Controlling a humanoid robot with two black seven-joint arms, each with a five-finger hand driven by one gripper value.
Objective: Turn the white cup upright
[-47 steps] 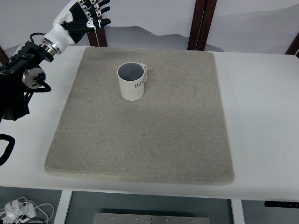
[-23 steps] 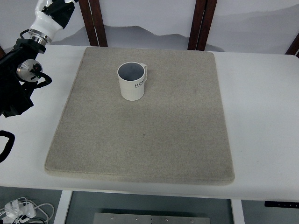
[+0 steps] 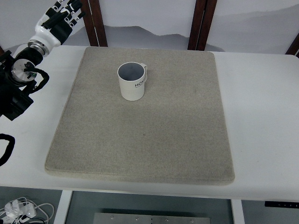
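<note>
Top view, listed left to right. Left hand (image 3: 60, 18): far-left corner, above the table edge, fingers loosely spread and holding nothing; arm enters from the left edge. Grey mat (image 3: 140, 140): covers the middle of the white table (image 3: 261, 116). White cup (image 3: 131, 81): on the far-left part of the mat, mouth up, long axis vertical, handle toward the far right. Cup lies right of and nearer than the left hand, well apart from it. Right hand: not visible. Judgement: cup already stands upright; left hand is the only candidate.
</note>
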